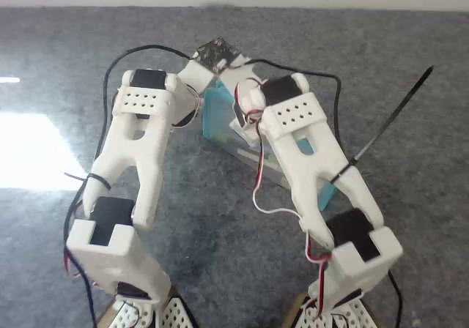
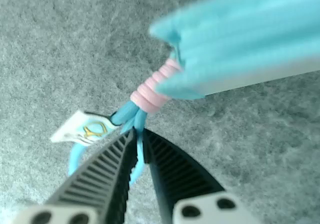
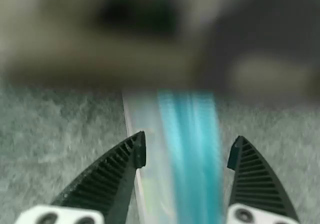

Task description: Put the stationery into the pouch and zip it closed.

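- The turquoise pouch (image 1: 218, 116) sits on the grey speckled tabletop (image 1: 220, 255), right between the far ends of the two arms. From the high view most of it is tucked under the right arm (image 1: 315, 152), with one end poking out toward the left arm (image 1: 139, 145).
- The left tool (image 2: 140, 134) is pinched tight on the blue pull cord (image 2: 127, 115) that hangs off the end of the pouch (image 2: 240, 39). The two black ribbed fingers are basically together, with just the cord between them.
- On that cord there's a stack of pink beads (image 2: 150, 91) right up against the pouch, and a small white tag (image 2: 85, 128) dangling just beside the fingertips. The cord runs pretty much straight from the tool up to the pouch corner.
- The right tool (image 3: 189, 138) is partly open and straddles the pouch (image 3: 187, 114), one finger on each side. It's not clamping anything, and I honestly can't tell if either finger touches the pouch.
- In the right wrist view the pouch has a paler, see-through strip along one long edge, with the tabletop (image 3: 55, 134) on either side.
- Can't tell from any angle whether the zip is open or closed.
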### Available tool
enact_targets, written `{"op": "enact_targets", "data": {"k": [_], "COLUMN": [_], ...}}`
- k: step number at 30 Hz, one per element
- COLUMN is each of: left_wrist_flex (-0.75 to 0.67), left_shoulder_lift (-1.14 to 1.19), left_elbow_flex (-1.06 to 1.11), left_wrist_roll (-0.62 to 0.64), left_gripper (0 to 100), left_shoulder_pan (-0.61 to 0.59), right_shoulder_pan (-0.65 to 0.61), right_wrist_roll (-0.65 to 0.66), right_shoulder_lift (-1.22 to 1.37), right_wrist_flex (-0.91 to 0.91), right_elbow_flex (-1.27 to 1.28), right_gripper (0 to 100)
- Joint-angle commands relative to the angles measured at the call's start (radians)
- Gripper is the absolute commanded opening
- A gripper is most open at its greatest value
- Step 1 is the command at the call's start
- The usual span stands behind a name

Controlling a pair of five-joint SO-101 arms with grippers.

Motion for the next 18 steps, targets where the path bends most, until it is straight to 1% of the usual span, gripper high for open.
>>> {"op": "enact_targets", "data": {"k": [1,6,10,18], "left_wrist_flex": [0.002,0.005,0.005,0.009], "left_shoulder_lift": [-0.064,-0.064,-0.064,-0.066], "left_elbow_flex": [-0.035,-0.035,-0.035,-0.035], "left_wrist_roll": [-0.009,-0.009,-0.008,-0.008], "left_gripper": [1,1,1,1], "left_shoulder_pan": [-0.005,-0.028,-0.037,-0.04], "right_shoulder_pan": [0.013,0.068,0.077,0.079], "right_wrist_roll": [-0.006,-0.091,-0.149,-0.167], "right_shoulder_lift": [0.031,0.059,0.056,0.062], "right_wrist_flex": [0.018,0.022,0.025,0.007], "right_elbow_flex": [-0.127,-0.19,-0.203,-0.204], "right_gripper": [25.4,25.3,25.3,25.3]}}
